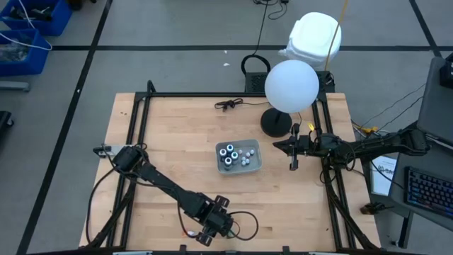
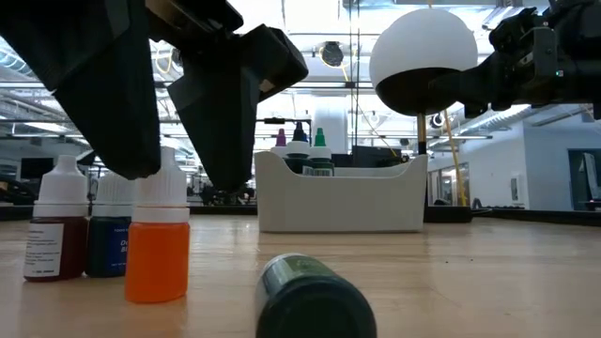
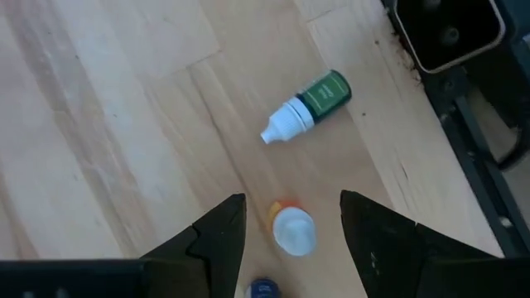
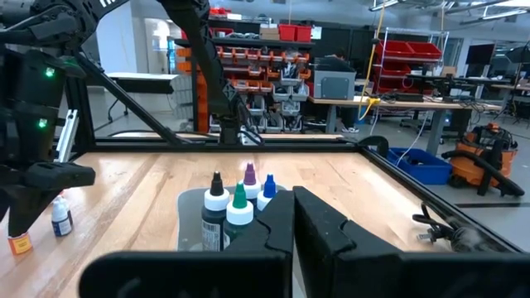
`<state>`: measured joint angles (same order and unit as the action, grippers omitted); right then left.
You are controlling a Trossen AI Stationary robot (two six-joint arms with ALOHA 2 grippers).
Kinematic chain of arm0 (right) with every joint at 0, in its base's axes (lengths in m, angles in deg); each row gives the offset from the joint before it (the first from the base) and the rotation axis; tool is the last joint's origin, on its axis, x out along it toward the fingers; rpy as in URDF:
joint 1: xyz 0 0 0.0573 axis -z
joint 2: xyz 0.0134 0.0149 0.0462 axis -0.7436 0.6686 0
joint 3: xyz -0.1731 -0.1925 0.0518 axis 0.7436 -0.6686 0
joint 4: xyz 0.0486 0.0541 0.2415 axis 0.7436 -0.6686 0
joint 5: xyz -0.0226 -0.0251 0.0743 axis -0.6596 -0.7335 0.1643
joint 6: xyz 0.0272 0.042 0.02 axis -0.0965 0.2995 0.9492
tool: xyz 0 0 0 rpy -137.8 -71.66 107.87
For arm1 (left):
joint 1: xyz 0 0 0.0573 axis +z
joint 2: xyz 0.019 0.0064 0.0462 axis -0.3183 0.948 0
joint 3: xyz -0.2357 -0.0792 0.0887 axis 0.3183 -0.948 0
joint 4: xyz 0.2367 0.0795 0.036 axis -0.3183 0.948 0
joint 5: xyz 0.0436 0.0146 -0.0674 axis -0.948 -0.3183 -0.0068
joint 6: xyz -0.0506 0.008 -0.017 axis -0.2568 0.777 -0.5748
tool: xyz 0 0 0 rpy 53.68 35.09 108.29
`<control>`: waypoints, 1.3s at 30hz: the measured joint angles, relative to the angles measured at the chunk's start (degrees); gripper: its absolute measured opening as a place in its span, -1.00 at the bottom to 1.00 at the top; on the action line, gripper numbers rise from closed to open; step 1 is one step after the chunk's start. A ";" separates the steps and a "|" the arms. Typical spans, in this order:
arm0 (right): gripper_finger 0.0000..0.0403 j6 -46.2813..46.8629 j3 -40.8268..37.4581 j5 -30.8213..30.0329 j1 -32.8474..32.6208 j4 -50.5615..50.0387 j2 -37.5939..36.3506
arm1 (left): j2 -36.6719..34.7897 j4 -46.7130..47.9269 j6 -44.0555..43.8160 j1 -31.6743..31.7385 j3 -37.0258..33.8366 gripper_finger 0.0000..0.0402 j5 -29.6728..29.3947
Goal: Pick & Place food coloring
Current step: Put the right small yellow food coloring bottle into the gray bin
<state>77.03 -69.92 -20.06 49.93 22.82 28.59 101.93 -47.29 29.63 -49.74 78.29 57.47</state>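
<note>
- The wooden table (image 1: 177,134) is pale planks with visible grain, framed by dark rails; its near edge is cut off in the high view.
- The left arm (image 1: 166,185) reaches to the table's near edge. Its bulk hides the bottles beneath it from above.
- The right arm (image 1: 368,145) waits at the table's right side, its right gripper (image 1: 294,147) pinched fully shut on nothing, well apart from the tray.
- A white globe lamp (image 1: 291,86) on a black round base covers part of the table's far right.
- The grey tray (image 1: 256,161), rectangular with rounded walls, sits mid-table holding upright bottles (image 1: 228,154); their labels are too small to read.
- The left gripper (image 3: 290,228) hangs with fingers half open over the orange bottle (image 3: 290,228), which stands upright between them, not gripped.
- The green bottle (image 3: 308,106) lies on its side nearby, white nozzle cap pointing away from the rail.
- A red bottle (image 2: 58,235) and a blue bottle (image 2: 111,239) stand just beside the orange one; the gripper cuts off the blue one's top in the low view.
</note>
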 joint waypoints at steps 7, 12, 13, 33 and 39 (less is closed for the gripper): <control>-1.00 -0.30 0.00 0.00 0.01 0.00 0.02 | 1.29 1.55 1.34 0.09 -0.01 0.00 1.97; -1.00 -0.36 0.00 0.02 0.00 0.02 0.02 | 1.36 1.24 1.81 0.15 0.02 0.00 1.71; -1.00 -0.36 0.00 0.02 0.00 0.04 0.00 | 1.36 1.01 1.84 0.15 0.02 0.00 1.70; -1.00 0.03 0.00 0.02 0.01 -0.50 0.00 | 1.31 0.58 3.65 0.15 0.02 -0.65 -0.16; -1.00 0.05 0.00 0.02 0.01 -0.51 0.00 | 0.85 1.10 7.44 -0.02 0.02 -0.71 -2.20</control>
<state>77.08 -69.92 -20.04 49.94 22.31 28.59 102.78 -46.19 37.06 -49.76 78.31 55.27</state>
